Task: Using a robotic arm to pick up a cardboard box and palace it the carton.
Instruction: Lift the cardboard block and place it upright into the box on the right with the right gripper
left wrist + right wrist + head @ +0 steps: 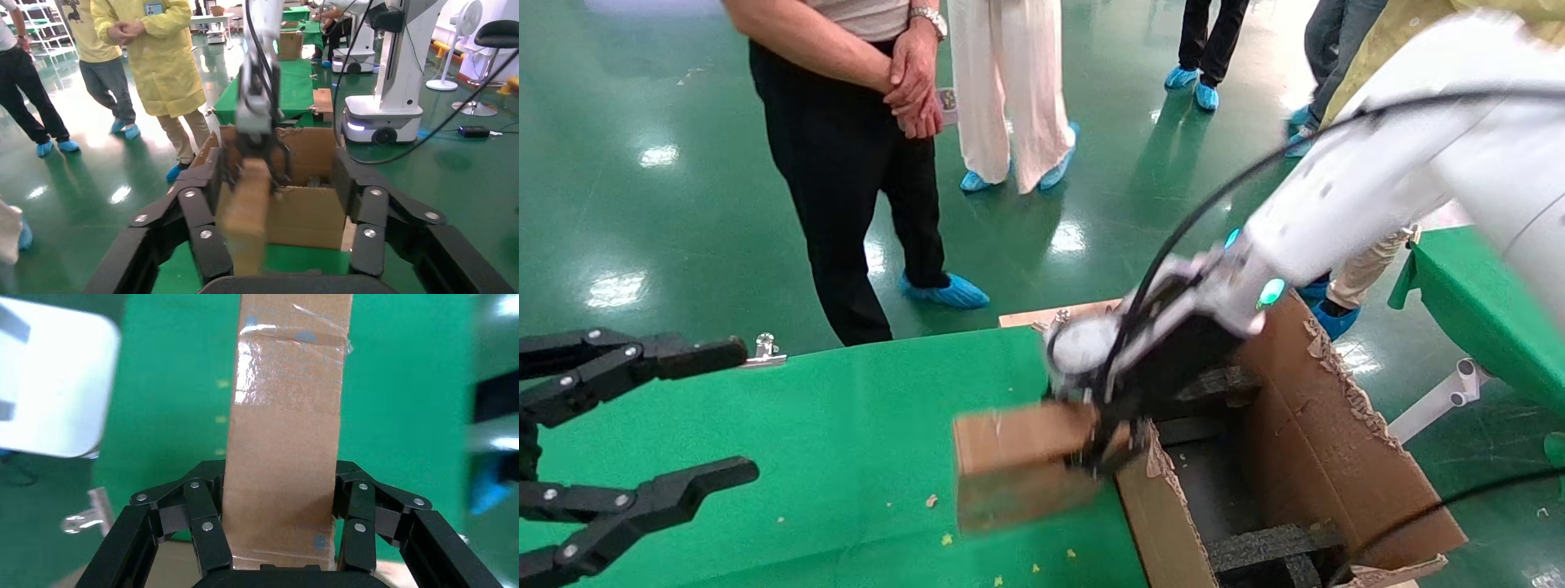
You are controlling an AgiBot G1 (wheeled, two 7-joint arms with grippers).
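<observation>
My right gripper [1103,445], on the white robotic arm [1369,188], is shut on the small brown cardboard box [1017,469] and holds it in the air above the green table, just left of the carton's near wall. In the right wrist view the box [284,435] runs out between the two black fingers [205,523], with clear tape across it. The large carton [1336,441] with ragged flap edges and black foam blocks [1271,543] stands at the table's right end. From the left wrist view the box [245,214] hangs in front of the carton [306,211]. My left gripper [703,408] is open and empty at the far left.
The green-covered table [829,457] carries small scraps of cardboard. Several people stand on the green floor beyond the table; the nearest [862,163] is right behind its far edge. A second green table [1475,318] is at the right. Another white robot [398,73] stands farther off.
</observation>
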